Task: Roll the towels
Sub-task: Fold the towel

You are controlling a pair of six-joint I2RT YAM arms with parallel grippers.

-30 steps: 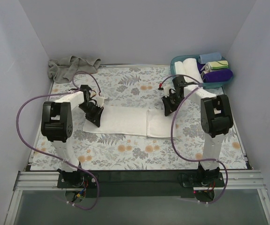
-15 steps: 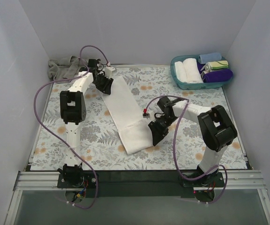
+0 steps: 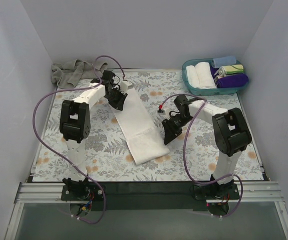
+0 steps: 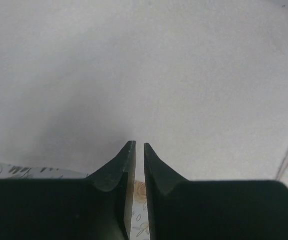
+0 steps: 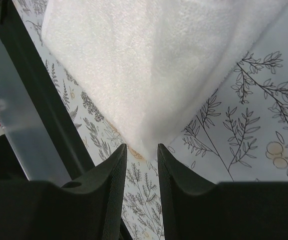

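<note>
White towel (image 3: 136, 125): folded long strip, flat on the surface (image 3: 98, 145), unrolled.
Grey towel (image 3: 71, 71): crumpled, far left corner, untouched.
Left jaws: nearly closed, nothing visibly between.
Right jaws: released, at strip's corner.

You have a teal plastic basket (image 3: 210, 92) at the table's far right corner, against the grey back wall. A floral-print cover (image 3: 108, 162) is spread over the tabletop, and a metal rail (image 3: 38, 192) runs along the near edge.
</note>
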